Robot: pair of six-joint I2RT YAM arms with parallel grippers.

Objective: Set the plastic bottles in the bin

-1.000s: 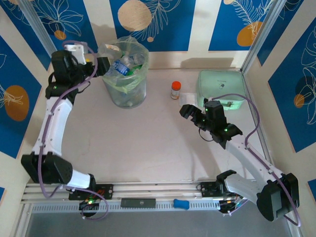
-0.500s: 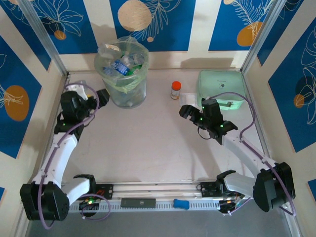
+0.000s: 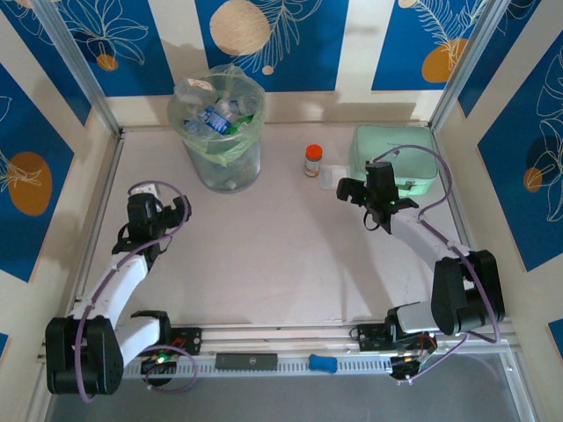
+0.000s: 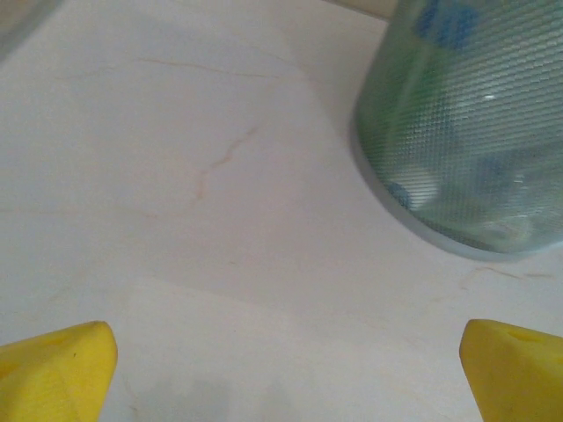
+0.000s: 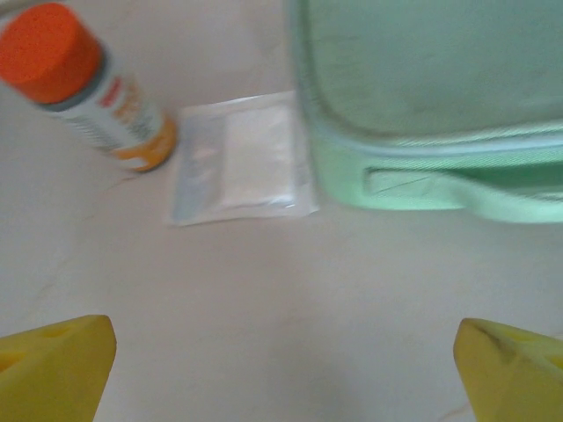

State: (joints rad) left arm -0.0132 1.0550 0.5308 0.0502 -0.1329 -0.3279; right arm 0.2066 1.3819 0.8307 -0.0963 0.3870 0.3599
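Inside the mesh-textured translucent bin (image 3: 225, 172), perhaps crumpled plastic bottles (image 3: 214, 120); yellow left fingers (image 4: 53, 369) and right fingers (image 5: 53, 360) wide apart, empty.

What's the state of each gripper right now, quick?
Left gripper: open, holding nothing.
Right gripper: open, holding nothing.

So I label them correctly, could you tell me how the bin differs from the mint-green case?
The bin is tall, round and see-through; the case is low, rectangular and opaque. The bin is open-topped with bottles inside; the case is shut. Both are pale green, on the table.
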